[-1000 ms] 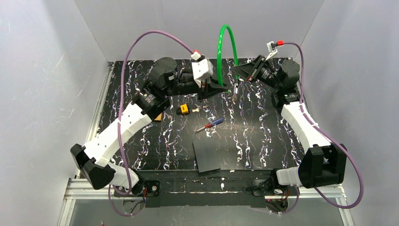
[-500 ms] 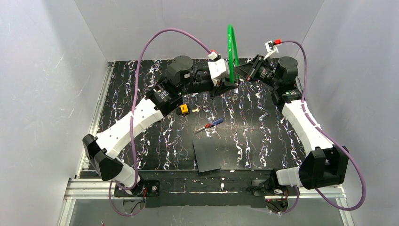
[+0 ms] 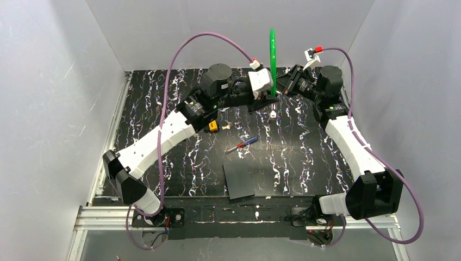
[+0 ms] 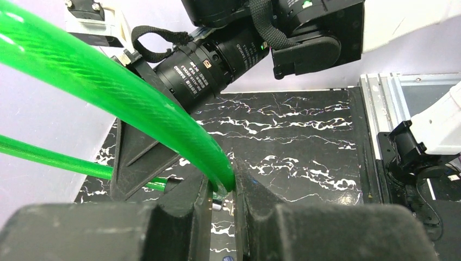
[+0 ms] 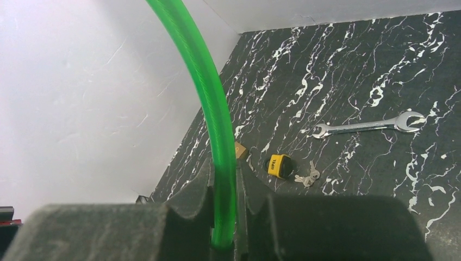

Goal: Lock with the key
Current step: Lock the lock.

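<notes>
A green cable loop [image 3: 272,51] stands upright over the far middle of the table. My left gripper [image 3: 269,98] and my right gripper [image 3: 284,88] are each shut on one end of it, close together. The cable [image 4: 136,95] runs down between the left fingers, and it [image 5: 215,109] rises from between the right fingers. A small white piece [image 3: 272,114] hangs below the grippers. The key [image 3: 213,126], in a silvery bunch beside a yellow-and-black thing, lies on the table left of the grippers. It also shows in the right wrist view [image 5: 279,165]. The brass padlock [image 5: 240,150] lies beside it, partly behind the cable.
A red-and-blue screwdriver [image 3: 243,144] lies mid-table, with a black square pad [image 3: 239,179] nearer the front edge. A silver wrench [image 5: 369,125] lies beyond the key. Grey walls close in the back and both sides.
My left arm has swung right with its end of the cable towards the right gripper. The green loop has turned from wide open to edge-on. The right gripper has barely moved.
</notes>
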Motion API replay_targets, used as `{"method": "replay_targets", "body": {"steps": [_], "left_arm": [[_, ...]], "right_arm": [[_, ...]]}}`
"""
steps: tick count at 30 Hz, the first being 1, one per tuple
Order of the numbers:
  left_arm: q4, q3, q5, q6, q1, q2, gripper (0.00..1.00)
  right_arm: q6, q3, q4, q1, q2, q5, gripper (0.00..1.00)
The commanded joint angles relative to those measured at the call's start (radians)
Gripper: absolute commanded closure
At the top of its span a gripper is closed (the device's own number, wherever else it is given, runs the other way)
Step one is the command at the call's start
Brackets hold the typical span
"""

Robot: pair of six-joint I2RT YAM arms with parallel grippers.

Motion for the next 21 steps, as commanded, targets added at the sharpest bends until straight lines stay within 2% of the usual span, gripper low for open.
{"method": "replay_targets", "body": {"steps": [1, 10, 21], "left_arm": [[0.033, 0.051, -0.007, 0.034, -0.005, 0.002, 1.0], [0.01, 0.066, -0.03, 0.035, -0.005, 0.022, 1.0], [-0.069, 0.066, -0.136, 0.117, -0.007, 0.021, 1.0]], "right_arm": [[-0.021, 0.053, 0.019, 0.014, -0.037, -0.014, 0.99], [-0.04, 0.064, -0.005, 0.018, -0.038, -0.001, 0.99], [-0.07, 0.096, -0.063, 0.021, -0.041, 0.025, 0.99]]}}
